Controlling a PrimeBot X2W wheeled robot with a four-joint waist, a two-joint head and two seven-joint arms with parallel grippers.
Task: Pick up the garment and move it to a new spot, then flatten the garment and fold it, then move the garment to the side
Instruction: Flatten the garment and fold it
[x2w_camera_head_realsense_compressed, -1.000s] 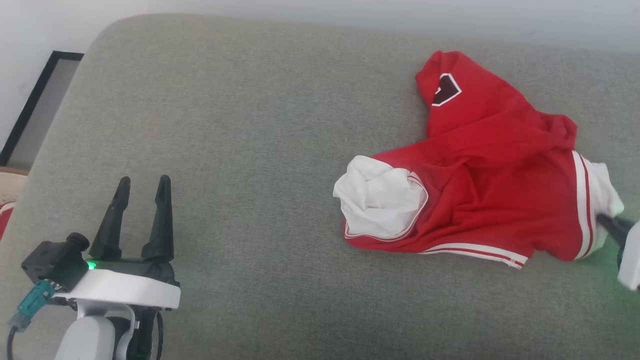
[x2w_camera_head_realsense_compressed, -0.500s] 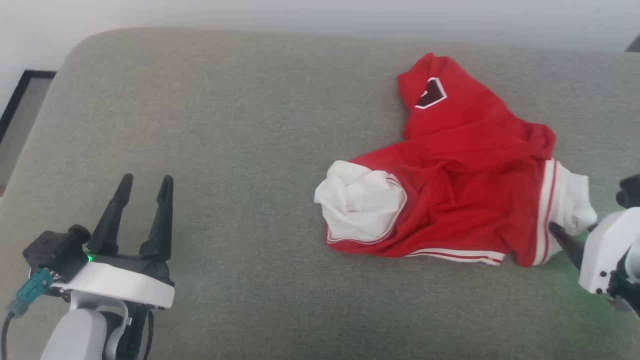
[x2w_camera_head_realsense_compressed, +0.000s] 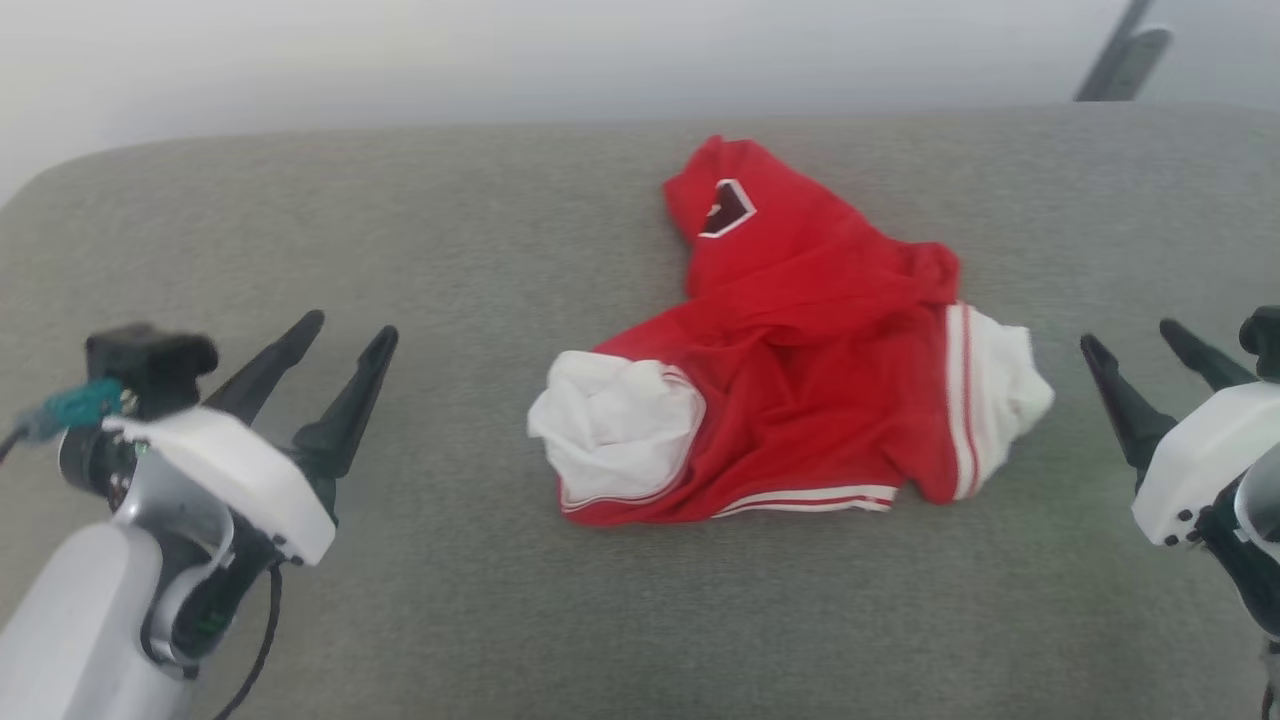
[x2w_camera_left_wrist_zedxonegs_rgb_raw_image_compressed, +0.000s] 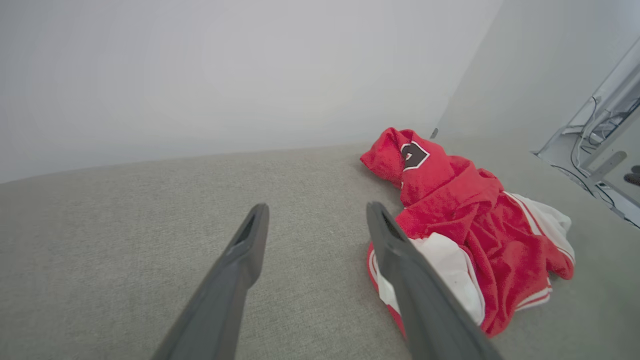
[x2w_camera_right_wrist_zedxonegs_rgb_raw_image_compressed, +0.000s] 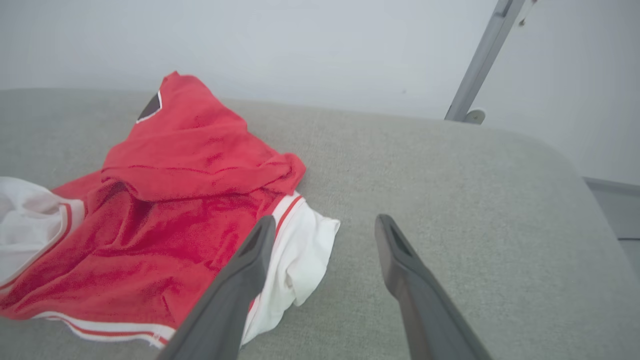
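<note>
Head view looks down on a wide grey upholstered cushion (x2w_camera_head_realsense_compressed: 400, 250) with a rounded far edge, and a plain pale wall (x2w_camera_head_realsense_compressed: 500, 50) rises behind that edge. A slanted dark post (x2w_camera_head_realsense_compressed: 1120, 55) stands beyond the cushion's far right corner. In the right wrist view it reads as a grey metal leg.

The garment (x2w_camera_head_realsense_compressed: 800, 370) lies crumpled on the cushion, about midway across it and nearer its far edge than its near one. Its long axis runs side to side across the cushion. One bunched white sleeve (x2w_camera_head_realsense_compressed: 615, 425) lies at the end toward the cushion's left side, and the other white sleeve (x2w_camera_head_realsense_compressed: 1000, 385) lies toward its right side. A narrower red lobe carrying a dark, white-edged patch (x2w_camera_head_realsense_compressed: 728, 208) points toward the cushion's far edge. The red-and-white striped trim (x2w_camera_head_realsense_compressed: 800, 497) faces the near edge.

The left gripper (x2w_camera_head_realsense_compressed: 350, 326) hovers over the cushion's left part. Its fingers are spread and hold nothing. The right gripper (x2w_camera_head_realsense_compressed: 1128, 334) hovers over the cushion's right part. Its fingers are also spread and empty, just short of the cloth.
</note>
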